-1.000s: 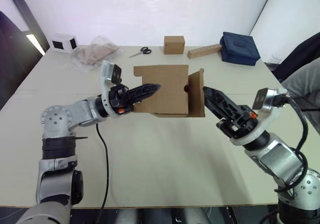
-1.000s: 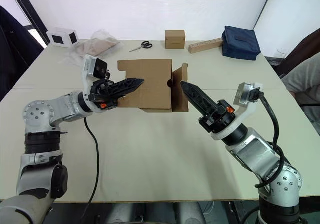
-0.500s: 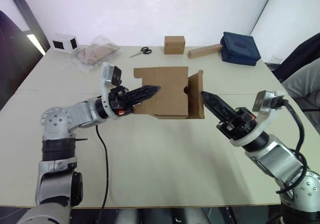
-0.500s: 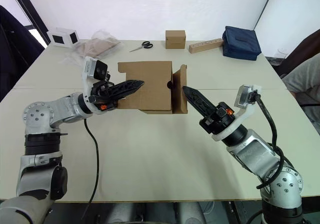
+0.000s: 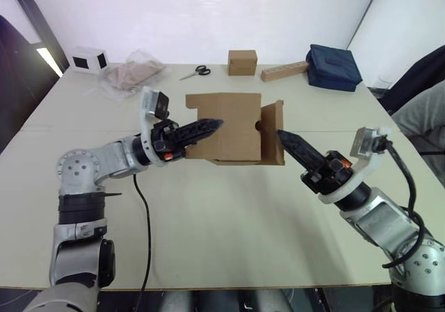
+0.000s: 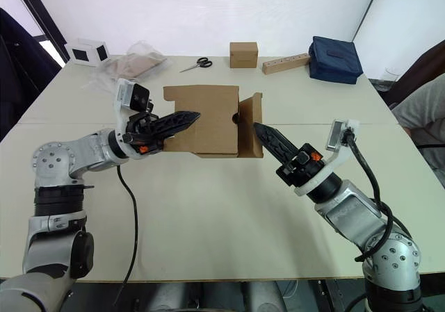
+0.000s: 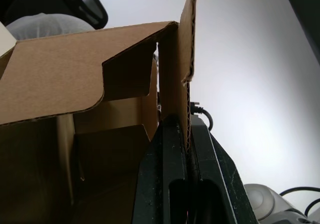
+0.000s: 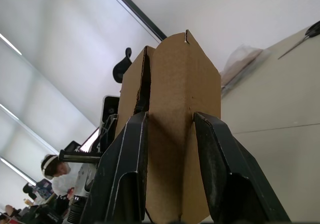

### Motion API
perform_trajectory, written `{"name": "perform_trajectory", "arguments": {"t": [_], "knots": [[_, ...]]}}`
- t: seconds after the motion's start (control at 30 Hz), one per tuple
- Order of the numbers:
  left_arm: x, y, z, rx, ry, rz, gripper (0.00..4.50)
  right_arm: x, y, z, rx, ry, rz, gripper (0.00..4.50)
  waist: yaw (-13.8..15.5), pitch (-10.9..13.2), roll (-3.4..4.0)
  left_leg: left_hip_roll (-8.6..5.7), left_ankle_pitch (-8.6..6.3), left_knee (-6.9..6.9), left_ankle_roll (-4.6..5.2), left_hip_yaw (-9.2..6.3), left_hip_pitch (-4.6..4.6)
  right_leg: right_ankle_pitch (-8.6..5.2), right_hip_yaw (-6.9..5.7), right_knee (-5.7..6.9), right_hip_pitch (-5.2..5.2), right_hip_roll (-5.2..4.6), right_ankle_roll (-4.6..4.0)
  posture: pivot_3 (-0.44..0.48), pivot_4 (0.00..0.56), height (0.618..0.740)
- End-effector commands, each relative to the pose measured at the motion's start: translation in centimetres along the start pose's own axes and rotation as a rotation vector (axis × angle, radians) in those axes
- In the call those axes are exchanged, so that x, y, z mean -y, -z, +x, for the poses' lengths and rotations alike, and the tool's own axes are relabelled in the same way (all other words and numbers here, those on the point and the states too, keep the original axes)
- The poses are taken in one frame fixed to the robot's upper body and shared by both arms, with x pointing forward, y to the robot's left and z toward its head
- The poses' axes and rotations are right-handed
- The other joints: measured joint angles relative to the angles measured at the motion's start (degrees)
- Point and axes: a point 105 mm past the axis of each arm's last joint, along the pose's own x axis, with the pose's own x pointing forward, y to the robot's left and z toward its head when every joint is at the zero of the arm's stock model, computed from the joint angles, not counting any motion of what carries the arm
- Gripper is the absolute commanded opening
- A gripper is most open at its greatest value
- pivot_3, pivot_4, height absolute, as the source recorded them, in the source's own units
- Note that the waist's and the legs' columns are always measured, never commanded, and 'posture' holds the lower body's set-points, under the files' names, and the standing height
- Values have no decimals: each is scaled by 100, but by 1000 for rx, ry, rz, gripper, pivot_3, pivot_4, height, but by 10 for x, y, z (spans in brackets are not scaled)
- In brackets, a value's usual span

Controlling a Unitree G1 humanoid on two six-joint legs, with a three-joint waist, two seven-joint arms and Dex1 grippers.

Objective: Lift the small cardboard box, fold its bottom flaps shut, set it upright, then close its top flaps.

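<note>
The small cardboard box [image 5: 233, 128] is held above the worktop [image 5: 229, 222], one wall pinched by the closed left tool [image 5: 208, 126]. The open right tool [image 6: 261, 131] straddles a bottom flap [image 5: 274, 133]; no flaps are folded shut yet.

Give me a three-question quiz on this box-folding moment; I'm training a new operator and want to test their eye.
1. True or false: the left gripper is clamped on a wall of the small cardboard box.
2. What is the right gripper doing? A) holding the scissors B) open, its fingers straddling a flap C) resting on the table
3. What lies at the table's far edge between the plastic bag and the closed brown cube box?

Key: 1 true; 2 B; 3 the scissors.
</note>
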Motion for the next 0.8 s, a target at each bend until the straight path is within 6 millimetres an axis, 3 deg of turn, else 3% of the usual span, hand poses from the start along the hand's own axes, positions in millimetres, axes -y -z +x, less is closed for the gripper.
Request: {"name": "perform_trajectory", "arguments": {"t": [0.03, 0.3, 0.8], "knots": [[12, -1, 4, -8, 45, 31, 0, -9, -3, 1, 9, -34, -41, 1437, 0, 0, 0, 0, 0, 0, 0, 0, 0, 0, 0, 0, 0, 0, 0, 0, 150, 740], [9, 0, 5, -7, 39, 28, 0, -9, -3, 5, 21, -12, -100, 1437, -1, 0, 0, 0, 0, 0, 0, 0, 0, 0, 0, 0, 0, 0, 0, 0, 150, 740], [8, 2, 3, -5, 34, 23, 0, -25, -7, 5, 35, -74, -51, 1437, 0, 0, 0, 0, 0, 0, 0, 0, 0, 0, 0, 0, 0, 0, 0, 0, 150, 740]]}}
